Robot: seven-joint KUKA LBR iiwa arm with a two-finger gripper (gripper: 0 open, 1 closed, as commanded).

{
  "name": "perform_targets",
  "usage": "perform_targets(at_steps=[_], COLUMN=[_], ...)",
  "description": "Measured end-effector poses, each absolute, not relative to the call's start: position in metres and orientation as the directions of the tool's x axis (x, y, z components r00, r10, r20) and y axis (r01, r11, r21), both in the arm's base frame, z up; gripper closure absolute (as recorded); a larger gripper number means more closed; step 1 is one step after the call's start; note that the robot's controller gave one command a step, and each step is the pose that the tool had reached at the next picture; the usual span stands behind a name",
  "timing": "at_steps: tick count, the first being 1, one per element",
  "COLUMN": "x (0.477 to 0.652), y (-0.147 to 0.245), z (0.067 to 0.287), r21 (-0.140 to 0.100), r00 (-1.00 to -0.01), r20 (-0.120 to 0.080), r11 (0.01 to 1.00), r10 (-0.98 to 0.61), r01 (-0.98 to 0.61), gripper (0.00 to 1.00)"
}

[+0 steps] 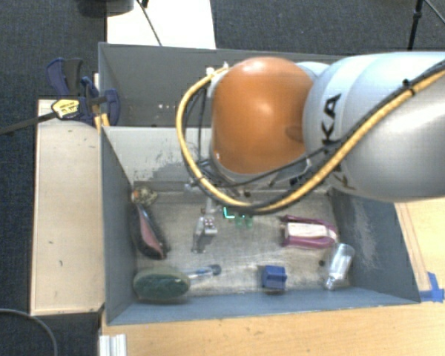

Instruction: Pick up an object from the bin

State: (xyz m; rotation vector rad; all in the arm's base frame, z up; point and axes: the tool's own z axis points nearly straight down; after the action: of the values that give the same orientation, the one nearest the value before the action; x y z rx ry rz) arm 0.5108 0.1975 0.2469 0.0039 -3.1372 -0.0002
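Note:
My gripper (205, 236) hangs under the orange dome, low over the bin floor in the middle left. A dark green oval brush (161, 285) with a clear handle (205, 272) lies just in front of it, near the front wall. To its left a long dark red and black thing (149, 233) rests along the left wall. A small blue block (273, 277) sits to the front right of the gripper. Nothing shows between the gripper's tips.
A pink and maroon bottle (308, 233) lies right of centre. A small clear and silver bottle (337, 264) lies near the right front corner. The arm and its dome cover the back half of the bin.

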Motion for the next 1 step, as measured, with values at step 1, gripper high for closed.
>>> perform_targets(at_steps=[1], x=[0.4817], y=[0.1705], z=[0.1322], r21=[0.001], r00=[-0.841], r20=[0.004], r11=[0.841], r10=[-0.540], r01=[-0.540], gripper=[0.00])
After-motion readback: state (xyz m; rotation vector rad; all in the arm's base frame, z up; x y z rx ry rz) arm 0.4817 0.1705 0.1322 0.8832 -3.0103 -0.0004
